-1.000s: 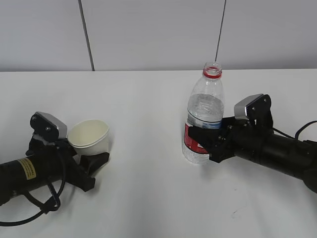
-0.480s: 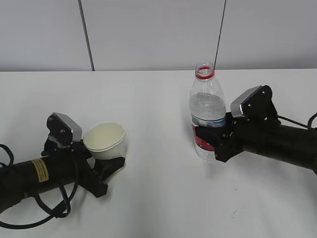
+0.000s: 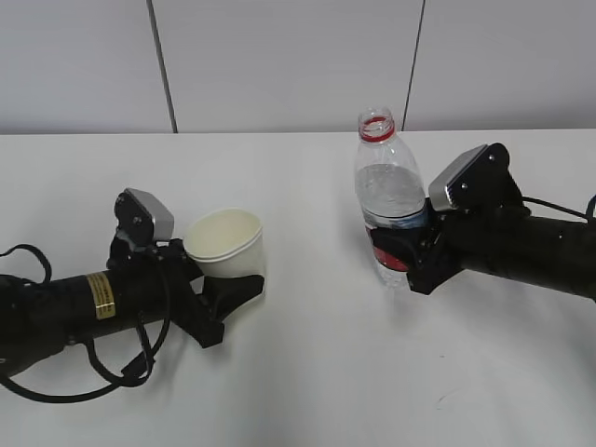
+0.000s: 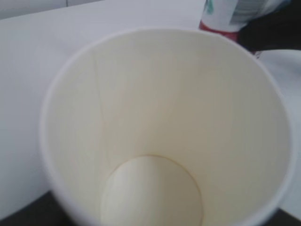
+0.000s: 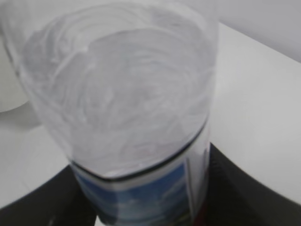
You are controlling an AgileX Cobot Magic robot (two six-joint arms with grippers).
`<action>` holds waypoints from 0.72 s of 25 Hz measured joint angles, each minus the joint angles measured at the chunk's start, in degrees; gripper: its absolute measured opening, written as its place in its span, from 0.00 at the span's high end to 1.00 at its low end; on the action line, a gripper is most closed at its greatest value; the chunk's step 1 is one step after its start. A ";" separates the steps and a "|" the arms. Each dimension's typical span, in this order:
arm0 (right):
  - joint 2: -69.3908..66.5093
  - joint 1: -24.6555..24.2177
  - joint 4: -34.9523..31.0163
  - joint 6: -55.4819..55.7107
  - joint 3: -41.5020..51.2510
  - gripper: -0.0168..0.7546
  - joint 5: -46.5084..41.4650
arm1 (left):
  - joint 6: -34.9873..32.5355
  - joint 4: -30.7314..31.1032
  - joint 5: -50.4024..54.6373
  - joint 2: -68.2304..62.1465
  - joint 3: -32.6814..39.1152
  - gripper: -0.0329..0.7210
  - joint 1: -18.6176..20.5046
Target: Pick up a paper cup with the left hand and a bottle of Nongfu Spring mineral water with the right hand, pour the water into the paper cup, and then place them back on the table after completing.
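My left gripper (image 3: 228,279) is shut on a white paper cup (image 3: 226,244) and holds it above the table, tilted slightly left. The left wrist view looks straight into the empty cup (image 4: 155,141). My right gripper (image 3: 402,253) is shut on the uncapped water bottle (image 3: 388,200), which has a red neck ring and a red and blue label. The bottle is lifted off the white table (image 3: 307,372) and leans a little left. Clear water (image 5: 122,89) fills its lower part in the right wrist view. Cup and bottle are apart.
A grey panelled wall (image 3: 279,65) runs behind the table's far edge. Black cables (image 3: 102,372) trail from the left arm at the front left. A bare stretch of tabletop lies between the two arms.
Both arms have risen and the left one has moved inward. The cup has moved right and up. The bottle has lifted off the table and begun leaning left.
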State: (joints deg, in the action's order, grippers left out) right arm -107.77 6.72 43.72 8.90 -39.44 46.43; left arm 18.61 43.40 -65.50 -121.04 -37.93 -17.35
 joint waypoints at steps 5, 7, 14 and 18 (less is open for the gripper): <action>0.14 0.00 1.24 -0.04 -1.36 0.44 -2.91 | 1.82 1.80 0.00 0.00 -4.59 0.41 -3.08; 0.39 0.00 1.38 -0.04 -1.90 0.44 -4.58 | 2.57 2.35 0.00 0.00 -6.23 0.41 -4.44; 1.20 0.00 2.96 -0.15 -3.93 0.44 -6.11 | 3.22 2.98 3.74 -0.04 -8.70 0.41 -8.26; 1.36 0.00 5.15 -2.06 -5.36 0.44 -6.33 | 3.39 3.05 4.41 -0.04 -8.70 0.41 -8.64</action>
State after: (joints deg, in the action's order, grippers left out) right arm -106.42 6.72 48.86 6.84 -44.80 40.10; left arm 22.00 46.45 -61.10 -121.09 -46.63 -26.00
